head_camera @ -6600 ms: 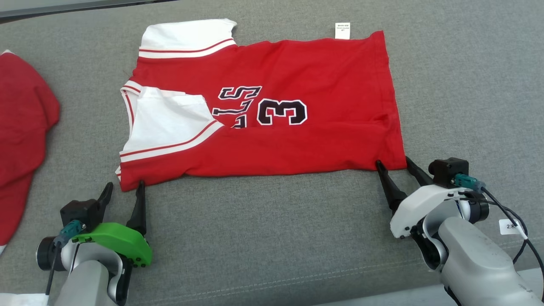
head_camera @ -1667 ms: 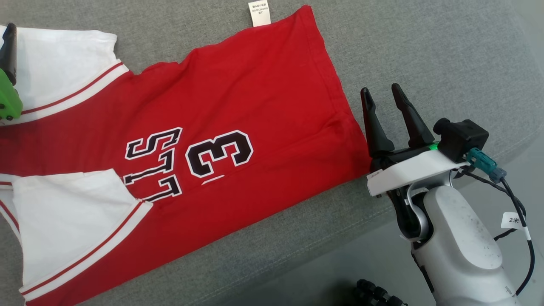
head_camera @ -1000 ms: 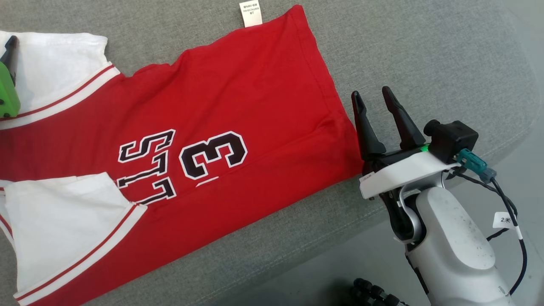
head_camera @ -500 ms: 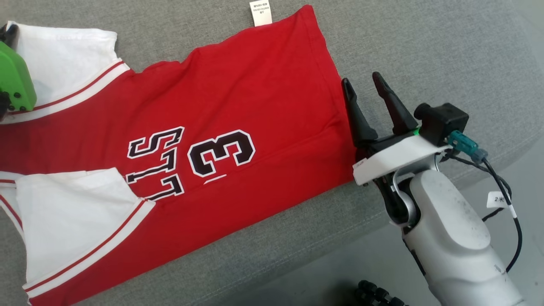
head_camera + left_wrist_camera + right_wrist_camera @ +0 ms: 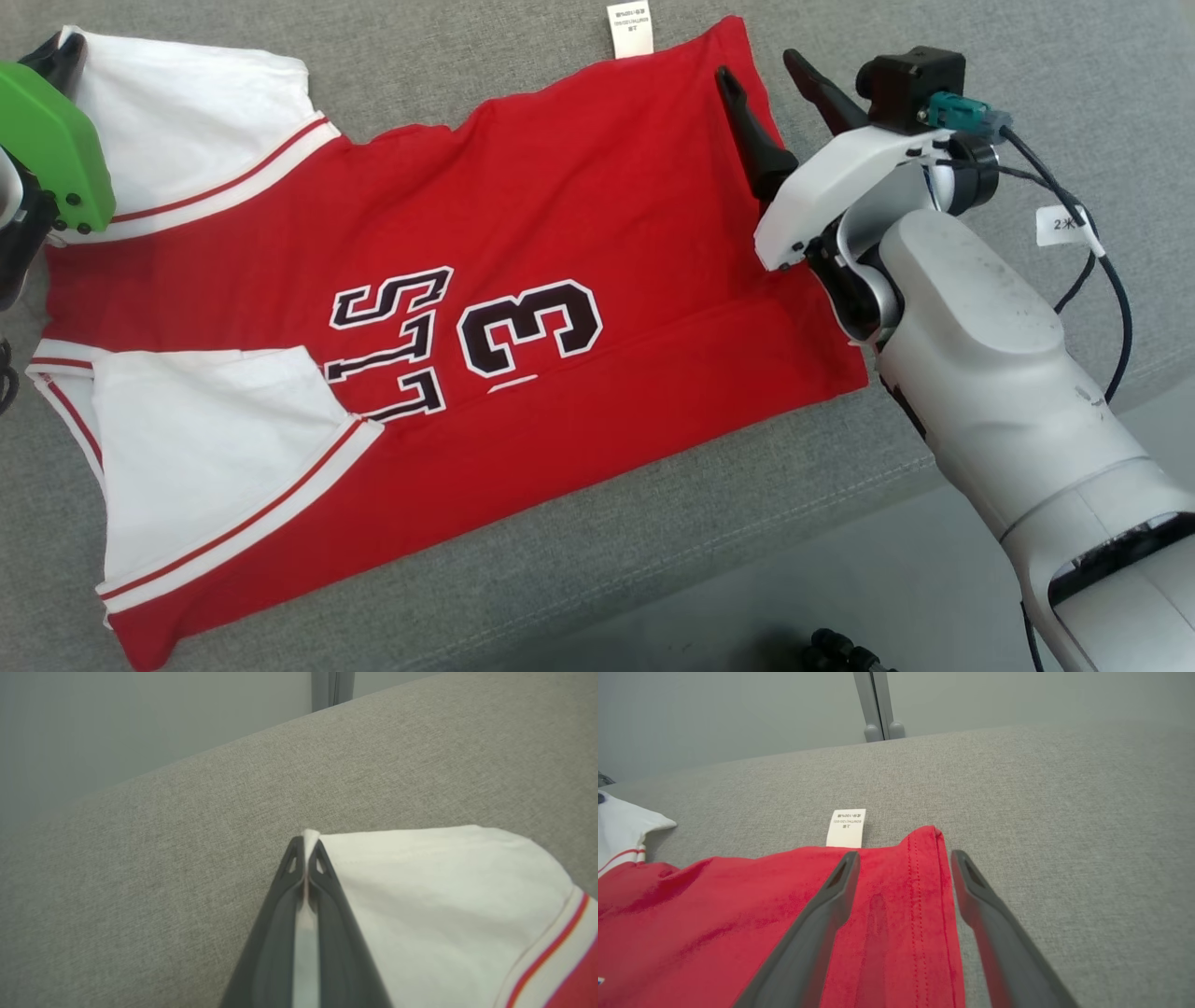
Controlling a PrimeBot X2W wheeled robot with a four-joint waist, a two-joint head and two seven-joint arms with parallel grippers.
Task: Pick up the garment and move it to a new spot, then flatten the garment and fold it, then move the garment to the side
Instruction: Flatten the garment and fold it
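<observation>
Head view first: we see the jersey (image 5: 560, 233) spread flat on the grey cushion (image 5: 560, 579), our right gripper (image 5: 758, 63) over its far hem (image 5: 738, 33). Left wrist view: our left gripper (image 5: 306, 847) is pinched closed on the white sleeve (image 5: 420, 896). Right wrist view: our right fingers (image 5: 822, 914) stand wide apart, straddling the hem, holding nothing, label (image 5: 846, 828) just beyond

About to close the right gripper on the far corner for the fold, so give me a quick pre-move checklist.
1. Left gripper shut on sleeve corner: ok.
2. Right gripper open: ok.
3. Hem corner between the right fingers: ok.
4. Fingers low enough to catch fabric: cannot tell.
5. Jersey body flat on couch: ok.
</observation>
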